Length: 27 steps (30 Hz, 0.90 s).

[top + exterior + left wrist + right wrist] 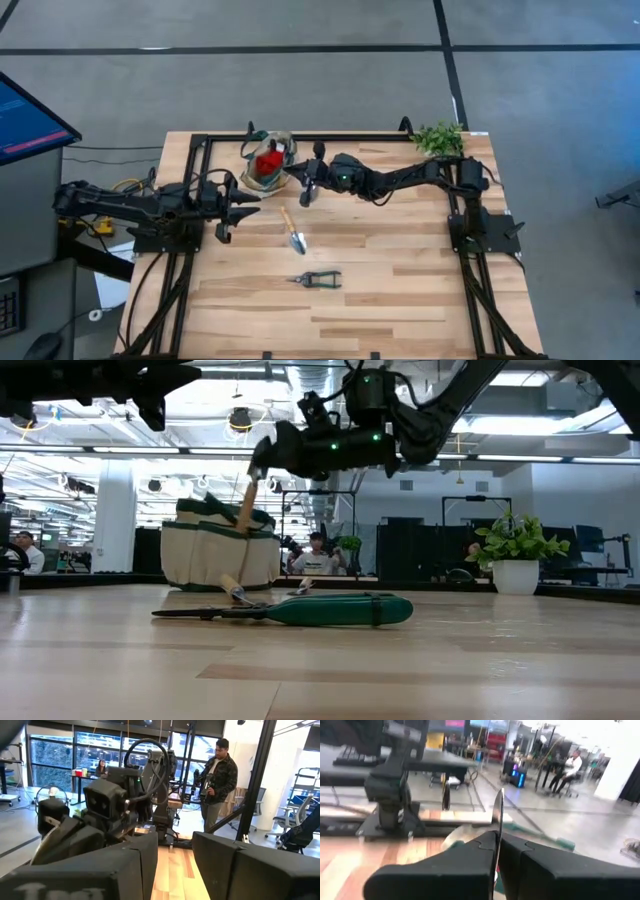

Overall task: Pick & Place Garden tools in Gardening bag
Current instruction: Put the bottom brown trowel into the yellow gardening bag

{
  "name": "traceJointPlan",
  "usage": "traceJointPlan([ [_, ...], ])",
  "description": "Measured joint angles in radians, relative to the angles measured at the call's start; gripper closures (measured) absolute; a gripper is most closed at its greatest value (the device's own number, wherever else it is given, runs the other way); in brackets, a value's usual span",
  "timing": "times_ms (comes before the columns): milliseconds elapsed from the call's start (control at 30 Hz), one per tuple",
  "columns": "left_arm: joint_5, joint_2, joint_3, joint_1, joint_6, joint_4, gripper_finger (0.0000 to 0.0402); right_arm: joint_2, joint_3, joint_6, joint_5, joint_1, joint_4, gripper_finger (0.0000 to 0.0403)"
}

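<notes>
Where the overhead camera looked down on the wooden table point(400, 300), the right gripper point(308, 190) reached across to hang just beside the gardening bag point(268, 165), its fingers clamped on a trowel whose wooden handle slanted toward the bag's rim; a red glove-like piece point(267, 161) already lay inside the bag; a second trowel point(293, 232) rested on the boards near the middle, and pruning shears point(316, 279) lay nearer the front edge, well apart from the bag; the left gripper point(238, 212) hovered on the left side of the table, holding nothing, its fingers parted; a leafy plant point(438, 137) stood at the far right corner. From table height, the right gripper point(262, 458) hung above the bag point(220, 550) with the held trowel's handle point(245, 505) pointing down at the bag's open top; the green-handled shears point(330, 609) lay across the foreground, and the potted plant point(516, 555) stood off to the right. Through the left wrist camera, that arm's own dark fingers point(125, 870) stood apart with bare table between them; the other arm point(125, 795) filled the middle distance, and a person point(218, 782) stood in the room beyond. Through the right wrist camera, the fingers point(470, 865) were pressed tight on the thin silver blade point(498, 815) of the trowel, seen edge-on.
</notes>
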<state>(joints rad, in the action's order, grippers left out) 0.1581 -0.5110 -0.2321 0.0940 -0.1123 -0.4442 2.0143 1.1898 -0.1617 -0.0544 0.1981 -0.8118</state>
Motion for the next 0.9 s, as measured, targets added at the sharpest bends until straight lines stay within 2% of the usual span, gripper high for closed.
traceJointPlan([
  [433,0.000,0.000,0.000,0.000,0.000,-0.001,0.0290,0.108,0.019,0.051,0.001,0.001,-0.040,0.0403],
  [700,0.001,0.000,0.000,0.000,0.000,-0.001,0.0290,0.201,0.105,0.057,0.003,-0.007,-0.040,0.0403],
  [900,0.001,0.000,0.000,0.000,0.000,-0.001,0.0291,0.216,0.155,0.057,0.008,-0.014,0.024,0.0403],
])
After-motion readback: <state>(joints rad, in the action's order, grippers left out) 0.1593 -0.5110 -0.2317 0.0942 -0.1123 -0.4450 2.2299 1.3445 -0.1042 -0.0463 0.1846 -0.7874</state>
